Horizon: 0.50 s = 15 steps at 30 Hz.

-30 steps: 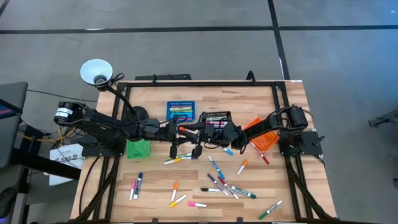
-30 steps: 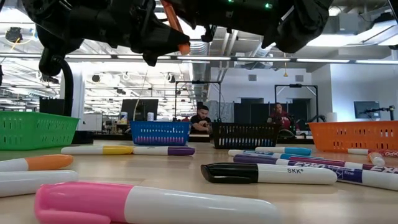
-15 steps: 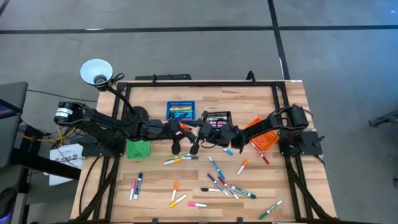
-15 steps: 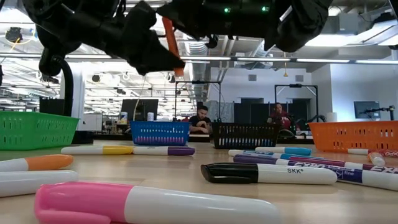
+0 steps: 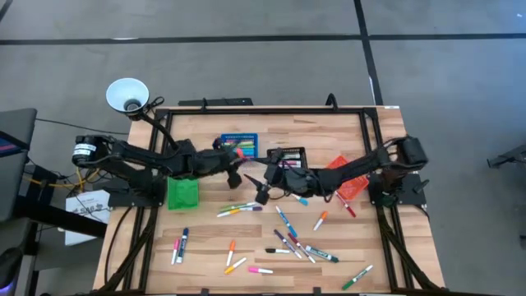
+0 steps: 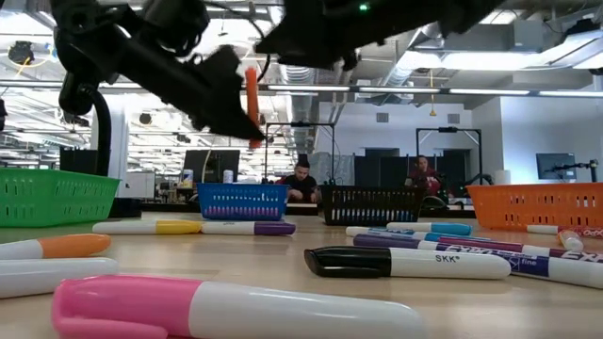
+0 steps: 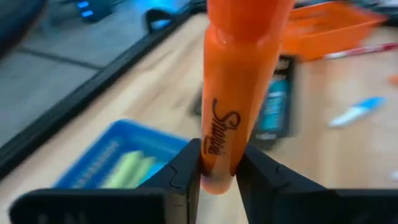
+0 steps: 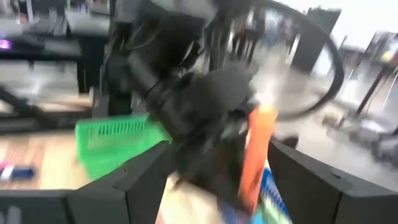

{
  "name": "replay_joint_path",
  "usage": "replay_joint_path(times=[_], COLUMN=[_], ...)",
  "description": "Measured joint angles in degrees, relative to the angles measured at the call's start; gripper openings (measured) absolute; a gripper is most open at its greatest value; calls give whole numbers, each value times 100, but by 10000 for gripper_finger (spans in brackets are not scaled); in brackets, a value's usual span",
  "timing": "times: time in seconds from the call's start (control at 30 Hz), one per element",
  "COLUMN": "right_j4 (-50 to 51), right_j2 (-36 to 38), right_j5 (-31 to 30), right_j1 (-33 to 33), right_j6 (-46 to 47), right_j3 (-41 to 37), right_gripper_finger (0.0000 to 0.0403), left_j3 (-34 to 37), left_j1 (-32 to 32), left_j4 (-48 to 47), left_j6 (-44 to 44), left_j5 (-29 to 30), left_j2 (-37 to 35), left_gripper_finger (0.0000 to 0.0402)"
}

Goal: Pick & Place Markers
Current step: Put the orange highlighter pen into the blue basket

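High view: the left gripper (image 5: 234, 162) sits up off the worktop (image 5: 205, 247) right at the blue bin (image 5: 238, 145), pinching an orange marker (image 5: 239, 155). The right gripper (image 5: 261, 192) hangs just beside it, toward the near edge, and its fingers look spread with nothing between them. Just past the right gripper is the black bin (image 5: 287, 154), farther along its own arm the orange bin (image 5: 343, 177), and the green bin (image 5: 182, 193) lies under the left arm. Loose markers (image 5: 292, 238) are scattered over the near half of the worktop, well below both grippers, with plenty of bare wood between them.

Low view: a black-capped marker (image 6: 410, 263) in front reads "SKK". A big pink-capped marker (image 6: 226, 308) is cut off by the picture edge. The orange marker (image 6: 251, 102) hangs upright in the dark fingers above, clear of the worktop. People show in the room behind, too small to make out.

Left wrist view: the barrel reads "Sharpie", clamped between both fingers (image 7: 185, 171); its top is cut off. Blue bin (image 7: 118, 165) beyond, blurry.

Right wrist view: really smeared. The left gripper (image 8: 242, 134) and orange marker (image 8: 258, 155) sit straight ahead, between the right gripper's own spread fingers (image 8: 140, 183).
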<state>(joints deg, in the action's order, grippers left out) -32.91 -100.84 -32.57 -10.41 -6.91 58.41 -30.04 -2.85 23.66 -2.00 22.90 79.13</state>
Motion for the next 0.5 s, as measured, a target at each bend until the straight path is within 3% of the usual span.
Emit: replay_joint_path(times=[0.27,0.5], right_j4=[2817,3174], right_j2=[852,858], right_j5=[46,65], right_j1=[-419,-734], right_j6=[2324,2688], right_j3=[-9,-13], right_gripper_finger=[265,265], left_j3=[0,0], left_j1=[-1168,-1531], left_j4=[-810,-1079], left_j6=[395,912], left_j5=[-17,-742], left_j2=[0,0], left_gripper_finger=[91,92])
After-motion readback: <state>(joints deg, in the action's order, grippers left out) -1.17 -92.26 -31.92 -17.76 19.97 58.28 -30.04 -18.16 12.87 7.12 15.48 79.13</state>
